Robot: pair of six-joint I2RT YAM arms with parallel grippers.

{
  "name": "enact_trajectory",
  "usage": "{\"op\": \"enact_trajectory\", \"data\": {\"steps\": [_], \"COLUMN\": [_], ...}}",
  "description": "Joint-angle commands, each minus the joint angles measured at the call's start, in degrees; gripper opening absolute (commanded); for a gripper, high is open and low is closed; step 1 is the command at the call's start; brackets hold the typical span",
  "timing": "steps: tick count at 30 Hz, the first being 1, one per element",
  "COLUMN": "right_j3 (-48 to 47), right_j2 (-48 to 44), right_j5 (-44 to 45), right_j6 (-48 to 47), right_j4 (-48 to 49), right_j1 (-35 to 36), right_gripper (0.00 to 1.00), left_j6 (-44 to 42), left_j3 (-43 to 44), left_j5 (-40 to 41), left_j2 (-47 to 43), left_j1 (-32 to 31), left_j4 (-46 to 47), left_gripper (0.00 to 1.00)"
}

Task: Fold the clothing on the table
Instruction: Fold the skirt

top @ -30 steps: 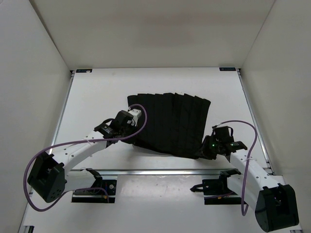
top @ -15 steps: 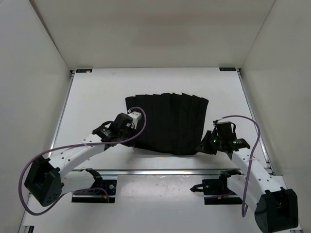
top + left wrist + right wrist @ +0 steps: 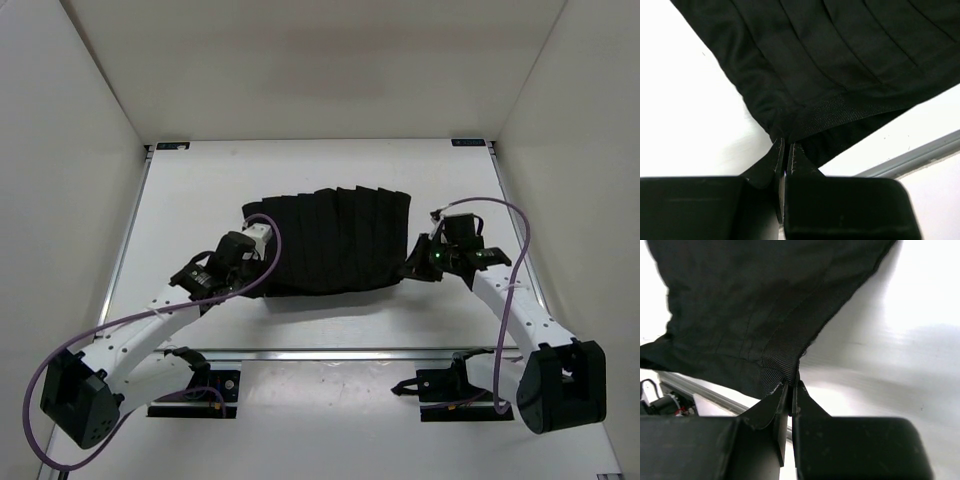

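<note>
Top view is bright and even, light from above, w/ only a soft shadow on the tabletop (image 3: 200,190) under the near edge of the clothing (image 3: 330,240), whose black fabric shows few details. Left wrist view: tabletop overexposed to pure white, fingers (image 3: 767,167) at bottom very dark. Right wrist view: grey shading and slight blur on the tabletop at right, weave near its fingers (image 3: 767,410) in focus.

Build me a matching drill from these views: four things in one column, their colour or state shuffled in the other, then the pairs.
Column A:
1. clothing
2. left hand
3. right hand
4. table

Column B:
a. shut on the clothing's right corner
b. white, flat
c. black, pleated
d. shut on the clothing's left corner

Pairs: 1-c; 2-d; 3-a; 4-b
</note>
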State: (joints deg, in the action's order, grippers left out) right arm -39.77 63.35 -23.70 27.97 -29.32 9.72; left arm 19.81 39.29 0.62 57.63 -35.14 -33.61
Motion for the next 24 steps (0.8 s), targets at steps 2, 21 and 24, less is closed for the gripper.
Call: {"op": "enact_trajectory", "data": {"steps": [2,21,24], "right_j3": [-10.8,-0.9,-3.0], "right_j2": [0.6,-14.6,-14.2], "right_j5": [-1.4,-0.7,0.1], "right_j6": [-2.8,-3.2,-3.2], "right_j4": [1.5,-8.1,-8.1], "right_j1": [0.2,6.4,6.5], "right_gripper": [0.0,0.0,0.0], "left_j6": [-4.3,3.7,1.2], "left_j3": [7.4,4.6,6.2], "left_j5": [1.1,2.8,2.8], "left_j2": [0.6,-8.8,-8.4], "left_j1": [1.5,0.0,1.7], "left_j4": [-0.9,-6.6,-7.4], "left_gripper": [0.0,0.0,0.0]}}
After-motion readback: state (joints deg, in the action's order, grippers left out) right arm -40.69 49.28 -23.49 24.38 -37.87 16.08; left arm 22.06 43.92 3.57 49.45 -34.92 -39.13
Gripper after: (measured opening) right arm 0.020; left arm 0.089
